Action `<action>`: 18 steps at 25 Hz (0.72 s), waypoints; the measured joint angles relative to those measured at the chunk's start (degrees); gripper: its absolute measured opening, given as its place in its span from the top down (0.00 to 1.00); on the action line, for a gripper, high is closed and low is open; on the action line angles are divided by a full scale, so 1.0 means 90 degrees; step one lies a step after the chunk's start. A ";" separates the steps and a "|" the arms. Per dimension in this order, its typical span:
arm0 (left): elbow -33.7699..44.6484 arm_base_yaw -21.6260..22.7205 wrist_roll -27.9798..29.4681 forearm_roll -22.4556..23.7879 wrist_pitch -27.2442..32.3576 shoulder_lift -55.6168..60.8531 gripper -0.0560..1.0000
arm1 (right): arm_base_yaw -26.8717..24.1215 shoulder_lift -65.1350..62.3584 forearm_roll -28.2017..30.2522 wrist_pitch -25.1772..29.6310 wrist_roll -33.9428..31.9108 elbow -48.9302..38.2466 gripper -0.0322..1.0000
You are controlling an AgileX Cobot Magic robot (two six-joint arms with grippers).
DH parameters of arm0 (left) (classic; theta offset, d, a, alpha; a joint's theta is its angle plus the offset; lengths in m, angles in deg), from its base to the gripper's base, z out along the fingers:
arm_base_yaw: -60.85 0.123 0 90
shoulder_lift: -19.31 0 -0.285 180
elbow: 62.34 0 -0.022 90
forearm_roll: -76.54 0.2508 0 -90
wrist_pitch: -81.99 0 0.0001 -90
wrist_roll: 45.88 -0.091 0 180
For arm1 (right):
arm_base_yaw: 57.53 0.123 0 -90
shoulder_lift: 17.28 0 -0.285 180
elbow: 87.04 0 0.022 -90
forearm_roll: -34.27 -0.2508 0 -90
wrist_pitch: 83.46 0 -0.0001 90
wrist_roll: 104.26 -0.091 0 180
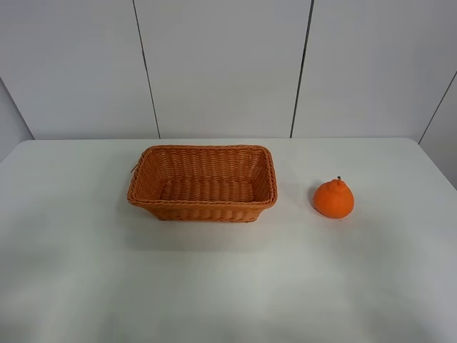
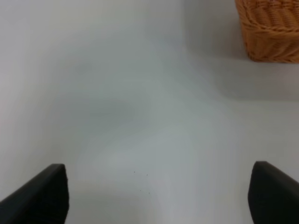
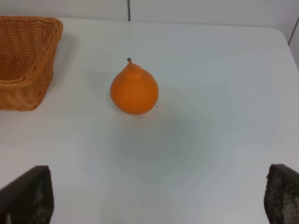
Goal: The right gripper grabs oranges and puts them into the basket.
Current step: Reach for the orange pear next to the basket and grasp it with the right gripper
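Note:
One orange (image 1: 333, 199) with a knob top and dark stem sits on the white table, to the right of the woven wicker basket (image 1: 202, 184), which holds nothing. The right wrist view shows the orange (image 3: 134, 89) ahead of my right gripper (image 3: 156, 191), with a basket corner (image 3: 25, 60) beside it. The right gripper's two dark fingertips (image 3: 29, 196) stand wide apart, open and empty, short of the orange. My left gripper (image 2: 159, 193) is open and empty over bare table, with a basket corner (image 2: 271, 30) at the far edge. Neither gripper shows in the high view.
The white table (image 1: 228, 286) runs to a rounded far right corner (image 1: 418, 143). A grey panelled wall (image 1: 228, 64) stands behind it.

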 joint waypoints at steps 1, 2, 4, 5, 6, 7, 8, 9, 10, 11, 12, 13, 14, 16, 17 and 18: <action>0.0000 0.0000 0.0000 0.0000 0.0000 0.0000 0.11 | 0.0000 0.0000 -0.0006 0.0000 0.0000 0.0000 0.30; 0.0000 0.0000 0.0000 0.0000 0.0000 0.0000 0.11 | 0.0000 0.0000 -0.0006 0.0000 0.0000 0.0000 0.30; 0.0000 0.0000 0.0006 0.0000 0.0000 0.0000 0.11 | 0.0000 0.0000 -0.0006 0.0000 0.0000 0.0000 0.30; 0.0000 0.0000 0.0006 0.0000 0.0000 0.0000 0.11 | 0.0000 0.0000 -0.0006 0.0000 0.0000 0.0000 0.30; 0.0000 0.0000 0.0006 0.0000 0.0000 0.0000 0.11 | 0.0000 0.0000 -0.0006 0.0000 0.0000 0.0000 0.30; 0.0000 0.0000 0.0006 0.0000 0.0000 0.0000 0.11 | 0.0000 0.0000 -0.0011 0.0000 0.0000 0.0000 0.30; 0.0000 0.0000 0.0006 0.0000 0.0000 0.0000 0.11 | 0.0000 0.0000 -0.0011 0.0000 0.0000 0.0000 0.30; 0.0000 0.0000 0.0006 0.0000 0.0000 0.0000 0.11 | 0.0000 0.0000 -0.0017 0.0000 0.0000 0.0000 0.30; 0.0000 0.0000 0.0006 0.0000 0.0000 0.0000 0.11 | 0.0000 0.0000 -0.0017 0.0000 0.0000 0.0000 0.30; 0.0000 0.0000 0.0006 0.0000 0.0000 0.0000 0.11 | 0.0000 0.0000 -0.0017 0.0000 0.0000 0.0000 0.30; 0.0000 0.0000 0.0006 0.0000 0.0000 0.0000 0.11 | 0.0000 0.0000 -0.0017 0.0000 0.0000 0.0000 0.30; 0.0000 0.0000 0.0006 0.0000 0.0000 0.0000 0.11 | 0.0000 0.0000 -0.0017 0.0000 0.0000 0.0000 0.30; 0.0000 0.0000 0.0006 0.0000 0.0000 0.0000 0.11 | 0.0000 0.0010 -0.0017 0.0000 0.0000 0.0000 0.30; 0.0000 0.0000 0.0006 0.0000 0.0000 0.0000 0.11 | 0.0000 0.0232 -0.0017 0.0000 0.0000 0.0037 0.30; 0.0000 0.0000 0.0006 0.0000 0.0000 0.0000 0.11 | 0.0000 0.0433 -0.0029 0.0006 0.0000 0.0104 0.30; 0.0000 0.0000 0.0006 0.0000 0.0000 0.0000 0.11 | 0.0000 0.1117 -0.0055 -0.0015 0.0000 0.0424 0.30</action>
